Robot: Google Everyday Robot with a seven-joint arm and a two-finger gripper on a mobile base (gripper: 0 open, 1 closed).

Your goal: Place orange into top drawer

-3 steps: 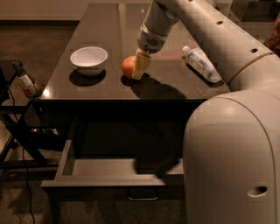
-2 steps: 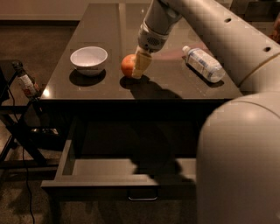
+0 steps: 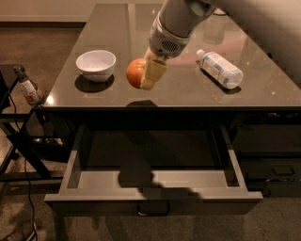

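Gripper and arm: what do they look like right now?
The gripper, over the table at the orange, shows a pale tan, blocky finger. Above sits a light grey cylindrical wrist with a perforated vent patch, then a smooth off-white arm. No cables or markings visible.

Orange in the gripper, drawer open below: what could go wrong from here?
1. The orange is round and glossy, and the gripper holds it by its side above the table. It could slip out, roll off the edge and miss the drawer.
2. The top drawer sits below and in front of the tabletop, so a steep descent could knock the arm against the table edge.
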